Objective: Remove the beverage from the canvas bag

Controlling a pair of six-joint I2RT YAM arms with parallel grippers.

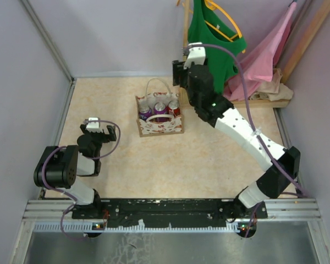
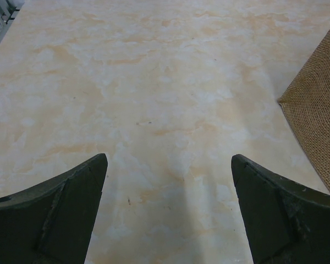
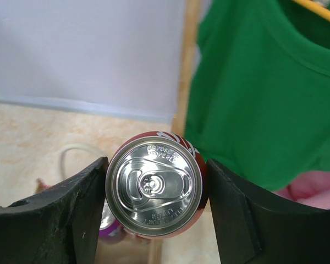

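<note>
Jaws of the right gripper (image 3: 157, 165) are clamping a red can (image 3: 154, 192) by its sides, up beside the bag (image 1: 159, 125), where other cans (image 1: 160, 108) are sitting. Its long axis is running along the fingers (image 3: 60, 220), lid facing the wrist. A steady squeeze and a path clear of the handles (image 1: 157, 85) are looking wise. The left gripper (image 2: 168, 209) is idling open.

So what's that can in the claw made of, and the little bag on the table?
The can in the right gripper looks like metal, probably aluminium: shiny silver lid with pull tab and embossed lettering, glossy red side. The canvas bag seems matte beige cloth with a red print; its weave is too small to tell.
</note>
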